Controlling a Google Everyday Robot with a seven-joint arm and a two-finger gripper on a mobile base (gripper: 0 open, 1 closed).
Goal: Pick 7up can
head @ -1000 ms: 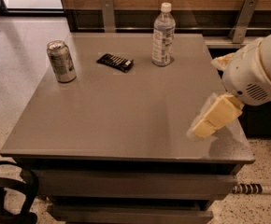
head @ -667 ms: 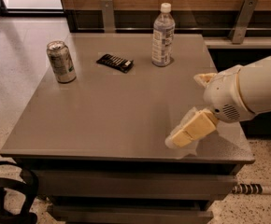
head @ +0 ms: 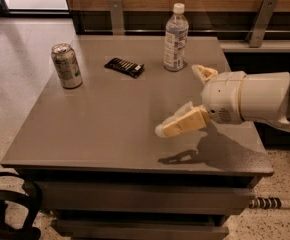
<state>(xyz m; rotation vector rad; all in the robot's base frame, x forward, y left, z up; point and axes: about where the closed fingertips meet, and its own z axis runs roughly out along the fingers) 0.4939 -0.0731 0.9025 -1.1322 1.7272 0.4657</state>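
- Grey square table [head: 105, 134], speckled floor around it, wood panelling along the top of the frame.
- 7up can [head: 67, 66]: upright, upper left of the tabletop, near the left edge, nothing touching it.
- Handling, by my estimate: light, thin-walled, smooth, dents if squeezed; take it across the mid-body from the side.
- Gripper [head: 179, 101]: right of centre, above the tabletop, fingers spread wide, holding nothing, well apart from the can.
- Water bottle [head: 176, 36]: upright, top centre.
- Flat black packet [head: 124, 67]: between can and bottle.
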